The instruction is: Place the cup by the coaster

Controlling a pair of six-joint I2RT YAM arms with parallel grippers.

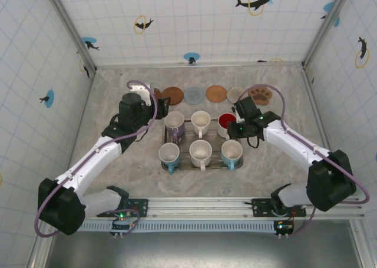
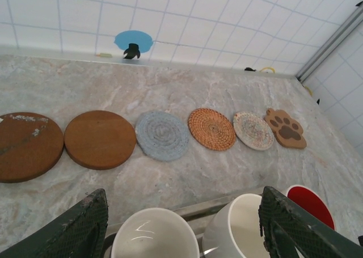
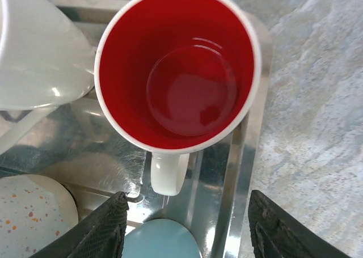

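Note:
Six cups stand in a metal tray (image 1: 203,168) at the table's middle. My right gripper (image 1: 238,119) hangs open over the red-lined cup (image 1: 227,123) at the tray's back right. From the right wrist, that red-lined cup (image 3: 178,71) sits just ahead of the right gripper (image 3: 187,229), and its white handle (image 3: 168,173) points back between the fingers without touching them. My left gripper (image 1: 160,110) is open beside the back-left cup (image 1: 174,122). Below the left gripper (image 2: 184,229) are two white cups (image 2: 154,235), neither one held. A row of coasters (image 1: 194,95) lies behind the tray.
The coaster row runs from two brown discs (image 2: 99,139) through grey-blue (image 2: 163,135), orange woven (image 2: 211,129) and pale (image 2: 253,130) ones to a paw-shaped one (image 2: 286,129). Tiled walls enclose the table on three sides. Bare marble lies between tray and coasters.

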